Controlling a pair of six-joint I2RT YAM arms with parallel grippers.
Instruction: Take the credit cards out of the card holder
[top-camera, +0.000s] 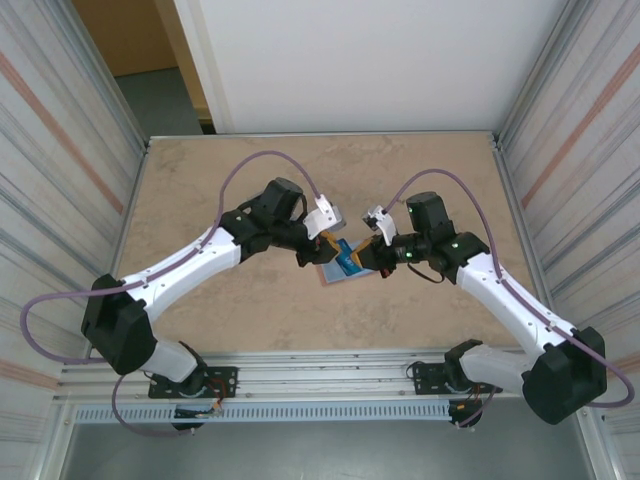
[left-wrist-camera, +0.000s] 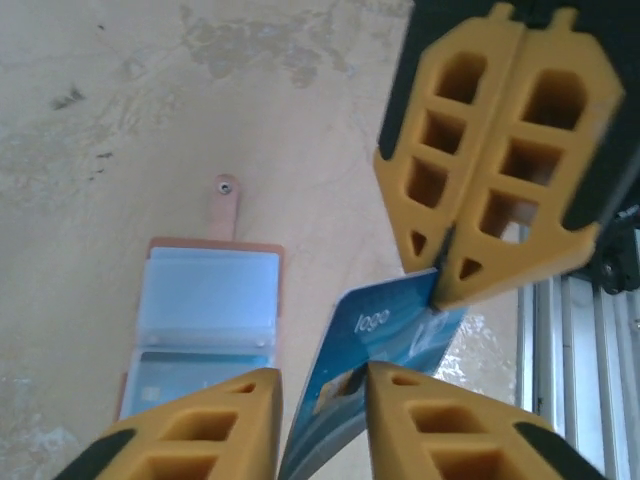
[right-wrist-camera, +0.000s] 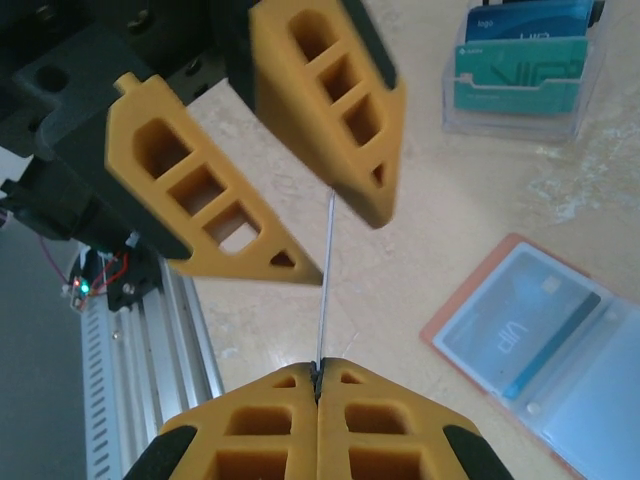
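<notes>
The card holder (top-camera: 329, 276) lies open on the table, salmon outside, blue-grey clear pockets inside (left-wrist-camera: 210, 290), its snap tab (left-wrist-camera: 226, 200) pointing right. A teal credit card (right-wrist-camera: 545, 322) sits in one pocket. Above the table a blue credit card (left-wrist-camera: 385, 335) is held up on edge. My right gripper (right-wrist-camera: 318, 368) is shut on one corner of it (left-wrist-camera: 445, 288). My left gripper (left-wrist-camera: 325, 378) stands around the card's other end. One of its fingers (left-wrist-camera: 440, 420) touches the card, and a gap shows on the other side. Seen edge-on, the card (right-wrist-camera: 324, 290) runs up between the left fingers (right-wrist-camera: 330, 110).
A clear stand (right-wrist-camera: 520, 115) holding teal and blue cards is on the table beyond the card holder (right-wrist-camera: 520, 345). The aluminium rail (top-camera: 320, 365) runs along the near edge. Ribbed walls close in the left and right sides.
</notes>
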